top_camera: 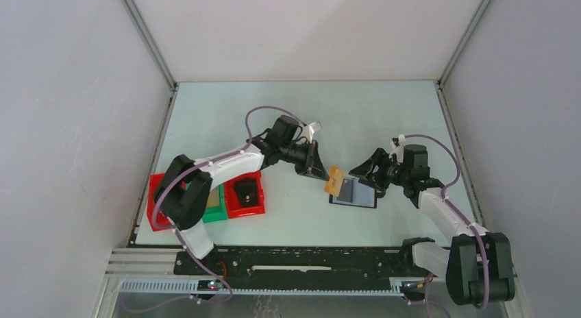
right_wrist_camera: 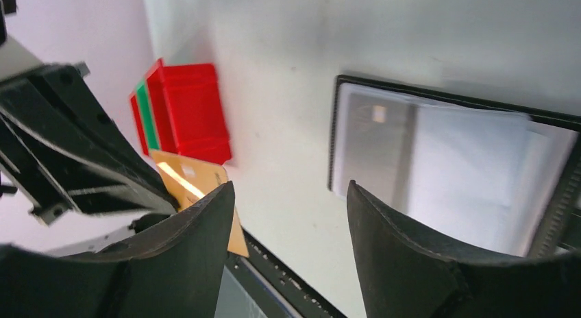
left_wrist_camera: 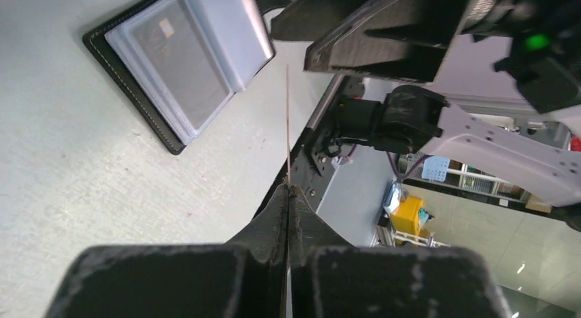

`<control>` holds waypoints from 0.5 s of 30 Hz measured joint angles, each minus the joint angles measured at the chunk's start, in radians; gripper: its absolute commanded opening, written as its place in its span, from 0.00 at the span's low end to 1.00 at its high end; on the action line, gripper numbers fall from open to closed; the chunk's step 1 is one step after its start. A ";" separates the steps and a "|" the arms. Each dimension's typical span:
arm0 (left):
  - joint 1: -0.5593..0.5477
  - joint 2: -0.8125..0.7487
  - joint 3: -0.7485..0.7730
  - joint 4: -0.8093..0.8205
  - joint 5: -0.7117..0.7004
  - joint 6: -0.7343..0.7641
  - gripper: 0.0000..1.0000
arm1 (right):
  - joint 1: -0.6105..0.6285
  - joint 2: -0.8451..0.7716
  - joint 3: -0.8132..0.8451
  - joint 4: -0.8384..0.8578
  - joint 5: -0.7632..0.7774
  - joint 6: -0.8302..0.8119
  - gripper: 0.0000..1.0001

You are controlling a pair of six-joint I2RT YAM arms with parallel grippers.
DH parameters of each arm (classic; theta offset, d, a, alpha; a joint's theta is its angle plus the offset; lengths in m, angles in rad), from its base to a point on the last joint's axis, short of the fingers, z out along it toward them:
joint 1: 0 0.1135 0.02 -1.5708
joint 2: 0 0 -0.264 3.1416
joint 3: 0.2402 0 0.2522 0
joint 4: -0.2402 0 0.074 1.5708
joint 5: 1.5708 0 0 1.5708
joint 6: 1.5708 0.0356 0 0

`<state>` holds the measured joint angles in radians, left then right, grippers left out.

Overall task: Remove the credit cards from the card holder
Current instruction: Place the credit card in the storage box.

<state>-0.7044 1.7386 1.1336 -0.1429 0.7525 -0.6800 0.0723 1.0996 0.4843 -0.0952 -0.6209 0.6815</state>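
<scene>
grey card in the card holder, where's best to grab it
Probably its edge nearest the left gripper, coming in low from that side: the grey card lies flat under a clear sleeve in the open card holder, so only an edge can be pinched.

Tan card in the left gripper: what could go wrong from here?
1. The tan card is pinched only at the tips of the left gripper, so it might slip or twist loose.
2. The right gripper is open, not gripping the card holder, which may slide when the grey card inside is pulled.
</scene>
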 measured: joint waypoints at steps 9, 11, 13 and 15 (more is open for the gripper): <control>0.116 -0.192 -0.023 -0.158 0.039 0.119 0.00 | -0.019 -0.074 -0.014 0.079 -0.166 0.006 0.74; 0.154 -0.255 -0.056 -0.224 0.027 0.152 0.00 | -0.041 -0.103 -0.014 0.079 -0.172 0.008 0.74; 0.212 -0.331 -0.099 -0.299 0.000 0.184 0.00 | -0.070 -0.120 -0.014 0.075 -0.174 0.009 0.74; 0.275 -0.421 -0.137 -0.398 -0.048 0.213 0.00 | -0.098 -0.123 -0.014 0.063 -0.174 0.008 0.74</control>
<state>-0.4290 1.3174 0.9962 -0.5411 0.7048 -0.4671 -0.0261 0.9764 0.4698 -0.0319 -0.7948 0.6895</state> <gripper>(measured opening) 0.005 0.736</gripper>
